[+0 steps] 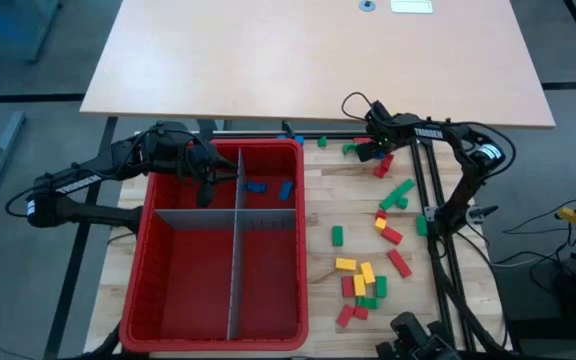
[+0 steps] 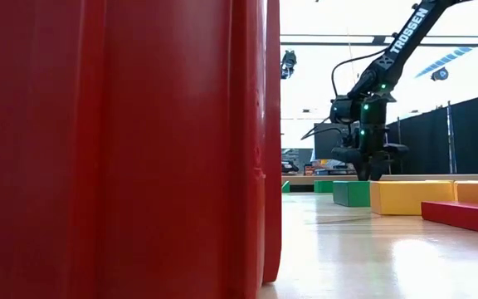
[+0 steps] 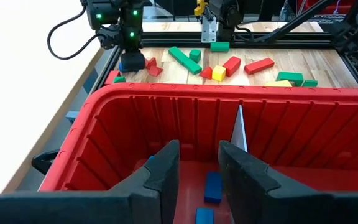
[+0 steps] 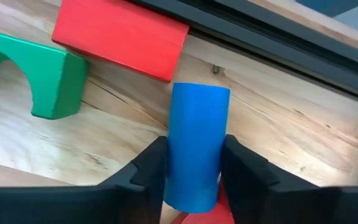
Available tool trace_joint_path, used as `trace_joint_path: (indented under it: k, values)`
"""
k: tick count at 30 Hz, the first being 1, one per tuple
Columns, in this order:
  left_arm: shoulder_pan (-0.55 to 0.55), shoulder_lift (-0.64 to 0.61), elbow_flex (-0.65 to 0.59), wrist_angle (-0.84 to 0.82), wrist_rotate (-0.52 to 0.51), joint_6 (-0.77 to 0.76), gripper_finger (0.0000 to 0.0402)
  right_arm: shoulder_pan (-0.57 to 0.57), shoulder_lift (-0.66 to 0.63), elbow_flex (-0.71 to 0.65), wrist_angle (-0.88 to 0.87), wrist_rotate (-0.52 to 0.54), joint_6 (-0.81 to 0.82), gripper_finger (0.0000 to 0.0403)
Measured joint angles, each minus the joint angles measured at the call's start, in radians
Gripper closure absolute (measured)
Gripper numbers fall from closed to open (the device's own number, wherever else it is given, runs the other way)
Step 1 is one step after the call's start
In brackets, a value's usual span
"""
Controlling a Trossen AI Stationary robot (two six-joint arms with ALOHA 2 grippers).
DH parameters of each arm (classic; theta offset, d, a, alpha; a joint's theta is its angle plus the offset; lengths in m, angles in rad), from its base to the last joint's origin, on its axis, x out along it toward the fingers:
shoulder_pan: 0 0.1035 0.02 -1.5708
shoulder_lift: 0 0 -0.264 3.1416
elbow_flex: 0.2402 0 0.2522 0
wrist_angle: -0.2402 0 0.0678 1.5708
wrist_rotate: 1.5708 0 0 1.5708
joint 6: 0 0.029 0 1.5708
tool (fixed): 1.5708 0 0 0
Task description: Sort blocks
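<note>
Right wrist view, round blue block (image 4: 197,146), gripper-held (image 4: 194,165)

Red bin (image 1: 158,290), grey dividers (image 1: 236,270); blue cylinder block (image 4: 196,146); red, green, yellow, blue blocks (image 1: 368,280); pale wood desk (image 1: 318,270).

Both arms reach to the far side of the bench, one pincer loaded, one empty.

The right pincer (image 4: 192,165) points down at the bench's far right, its fingers (image 4: 151,165) clamped on a blue block (image 4: 197,143). The left arm stretches in from the left, its pincer (image 3: 199,177) hanging over the red bin (image 3: 328,134)'s far compartments, fingers slightly parted, holding nothing.
</note>
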Motion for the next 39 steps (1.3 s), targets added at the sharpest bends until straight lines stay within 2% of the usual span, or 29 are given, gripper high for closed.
trace_joint_path:
  k: [13, 16, 20, 25, 31, 35, 39]
  values:
    - [0.0, 0.0, 0.0, 0.0, 0.0, 0.0, 0.0308, 0.026, -0.004, 0.004, -0.003, -0.045, -0.037, 0.0396]
    - [0.0, 0.0, 0.0, 0.0, 0.0, 0.0, 0.0303, 0.029, -0.003, 0.003, -0.002, -0.048, -0.042, 0.04]
    - [0.0, 0.0, 0.0, 0.0, 0.0, 0.0, 0.0299, 0.029, -0.002, 0.002, -0.003, -0.043, -0.057, 0.0372]
    - [0.0, 0.0, 0.0, 0.0, 0.0, 0.0, 0.0301, 0.029, 0.0, 0.001, -0.008, -0.005, -0.063, 0.0302]
    - [0.0, 0.0, 0.0, 0.001, 0.0, 0.0, 0.0308, 0.03, 0.01, -0.007, -0.013, -0.028, -0.062, 0.0223]
    - [0.0, 0.0, 0.0, 0.003, 0.0, 0.0, 0.0303, 0.028, 0.03, -0.003, 0.014, -0.028, -0.062, 0.0195]
    - [0.0, 0.0, 0.0, 0.005, 0.0, 0.0, 0.0297, 0.028, 0.069, 0.001, 0.046, -0.039, -0.061, 0.0184]
